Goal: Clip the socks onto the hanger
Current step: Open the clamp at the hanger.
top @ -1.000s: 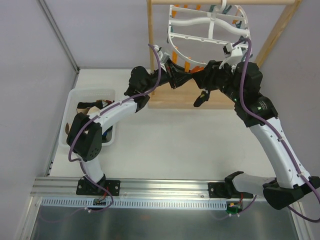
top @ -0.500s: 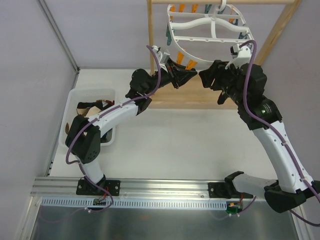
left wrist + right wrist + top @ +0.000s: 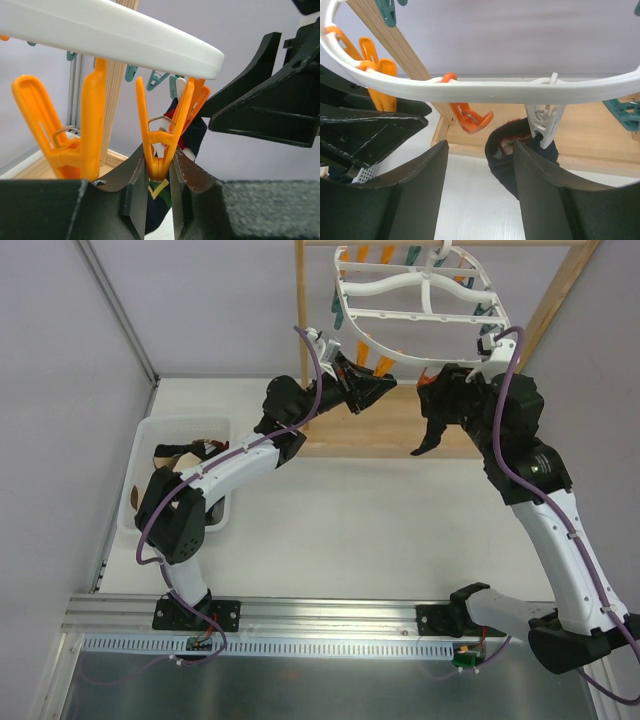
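Left gripper is pinched on 1 orange peg under the hanger rim. Right gripper is spread, nothing held. 1 dark sock is hung from a white peg on that rim.

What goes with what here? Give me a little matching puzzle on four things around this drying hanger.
1. sock on the white peg
2. hanger
3. basket
4. right gripper

A. open, empty
B. on the table, far left
C. dark navy
D. hanging from the wooden stand

Pairs: 1-C, 2-D, 3-B, 4-A
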